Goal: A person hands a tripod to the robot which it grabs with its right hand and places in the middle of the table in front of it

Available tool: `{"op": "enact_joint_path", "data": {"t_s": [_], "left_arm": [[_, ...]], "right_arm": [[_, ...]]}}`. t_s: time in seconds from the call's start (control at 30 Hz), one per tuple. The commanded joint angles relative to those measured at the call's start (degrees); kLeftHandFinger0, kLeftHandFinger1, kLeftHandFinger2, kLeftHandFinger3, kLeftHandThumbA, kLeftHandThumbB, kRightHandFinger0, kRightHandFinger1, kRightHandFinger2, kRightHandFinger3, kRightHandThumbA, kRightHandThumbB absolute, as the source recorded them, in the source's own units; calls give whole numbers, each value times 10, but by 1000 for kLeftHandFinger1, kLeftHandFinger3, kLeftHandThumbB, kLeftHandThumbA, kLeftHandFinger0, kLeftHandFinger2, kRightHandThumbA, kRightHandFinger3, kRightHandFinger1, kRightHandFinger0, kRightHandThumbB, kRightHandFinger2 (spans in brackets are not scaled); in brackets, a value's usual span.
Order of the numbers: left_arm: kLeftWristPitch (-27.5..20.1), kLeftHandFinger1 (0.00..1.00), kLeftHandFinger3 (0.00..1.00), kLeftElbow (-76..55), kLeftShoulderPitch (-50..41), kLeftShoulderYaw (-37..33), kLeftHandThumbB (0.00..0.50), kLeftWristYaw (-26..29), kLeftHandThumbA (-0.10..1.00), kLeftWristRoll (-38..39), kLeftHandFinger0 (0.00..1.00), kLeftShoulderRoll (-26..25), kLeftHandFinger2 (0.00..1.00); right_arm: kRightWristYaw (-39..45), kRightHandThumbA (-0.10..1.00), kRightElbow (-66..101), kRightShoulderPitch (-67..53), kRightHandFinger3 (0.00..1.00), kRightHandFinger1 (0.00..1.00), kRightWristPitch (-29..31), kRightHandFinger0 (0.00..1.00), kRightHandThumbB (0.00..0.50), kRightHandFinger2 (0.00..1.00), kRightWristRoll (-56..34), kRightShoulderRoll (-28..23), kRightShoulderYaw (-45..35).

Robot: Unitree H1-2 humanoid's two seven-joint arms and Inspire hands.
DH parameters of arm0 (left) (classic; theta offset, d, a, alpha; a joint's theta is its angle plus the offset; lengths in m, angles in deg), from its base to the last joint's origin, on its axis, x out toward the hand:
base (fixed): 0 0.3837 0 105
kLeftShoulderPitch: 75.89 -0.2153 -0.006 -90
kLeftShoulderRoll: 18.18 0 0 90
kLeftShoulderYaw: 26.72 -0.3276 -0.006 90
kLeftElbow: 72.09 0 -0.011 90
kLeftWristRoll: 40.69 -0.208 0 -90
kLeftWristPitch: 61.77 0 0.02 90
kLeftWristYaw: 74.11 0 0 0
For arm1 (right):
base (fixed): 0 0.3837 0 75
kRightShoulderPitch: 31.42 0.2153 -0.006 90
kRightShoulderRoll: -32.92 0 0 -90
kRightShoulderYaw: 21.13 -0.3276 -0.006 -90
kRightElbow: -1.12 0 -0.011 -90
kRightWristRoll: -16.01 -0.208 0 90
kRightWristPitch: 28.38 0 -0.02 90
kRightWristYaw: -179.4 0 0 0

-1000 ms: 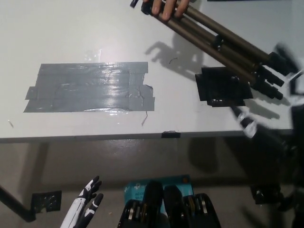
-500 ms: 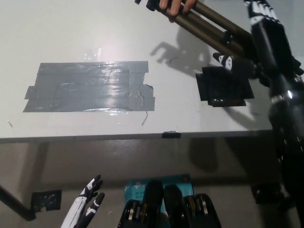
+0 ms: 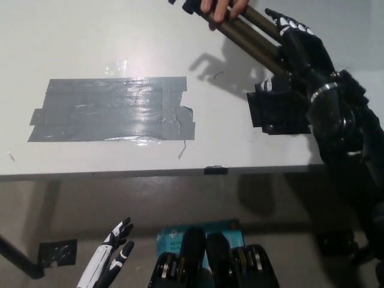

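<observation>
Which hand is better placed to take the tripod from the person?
The right: the black right hand is at the tripod that the person's hand holds, while the white left hand hangs below the table.

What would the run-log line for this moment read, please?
phase: handover | right hand: over tripod legs, grip unclear | person's hand: holding tripod's far end | left hand: open, resting lower left

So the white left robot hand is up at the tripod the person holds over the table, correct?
Not quite: the head view shows the black right robot hand up at the tripod the person holds over the table; the white left robot hand rests low at lower left.
</observation>
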Motion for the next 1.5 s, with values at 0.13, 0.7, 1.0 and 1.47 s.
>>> {"op": "enact_joint_path", "data": {"t_s": [0.13,0.7,1.0,1.47], "left_arm": [[-12,1000,1000,-13,10,-2,238,-2,943,-14,1000,-5,1000],[-3,1000,1000,-18,20,-4,234,-13,917,-9,1000,-9,1000],[-1,1000,1000,-17,23,-3,232,-17,917,-8,1000,-10,1000],[-8,1000,1000,-13,28,-4,230,-12,948,-23,1000,-11,1000]], "right_arm": [[-150,402,-160,112,1000,1000,37,1000,379,948,31,0,17],[-380,-100,-232,113,1000,517,170,19,190,867,41,-1,40],[-353,-100,-241,116,871,482,211,0,204,863,71,-32,109],[-282,-100,-202,91,759,473,246,0,179,909,85,-77,172]]}}
